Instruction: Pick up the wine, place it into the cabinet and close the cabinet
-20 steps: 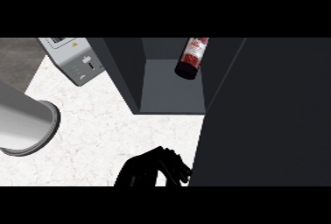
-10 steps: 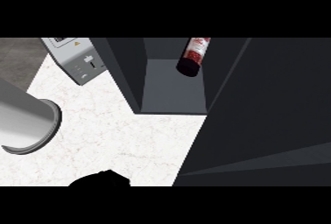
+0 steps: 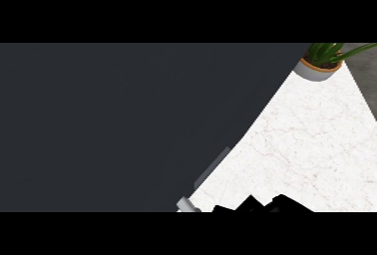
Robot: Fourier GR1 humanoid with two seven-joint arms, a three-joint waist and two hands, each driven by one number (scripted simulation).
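Across the left and centre, a dark grey flat cabinet panel (image 3: 125, 124) fills my view; the wine does not show. Low at the edge, on the white marble counter (image 3: 309, 144), my black hand (image 3: 258, 205) barely shows; which hand it is, and whether its fingers are apart, I cannot tell. Far right: a green potted plant (image 3: 324, 62).

Only one hand (image 3: 258, 205) shows, black, poking up from the bottom edge of the head view, right of the middle. Just the tops of its fingers (image 3: 285, 202) are visible as jagged dark tips. Which hand it is, and whether it is curled or straight, cannot be made out. No forearm shows.
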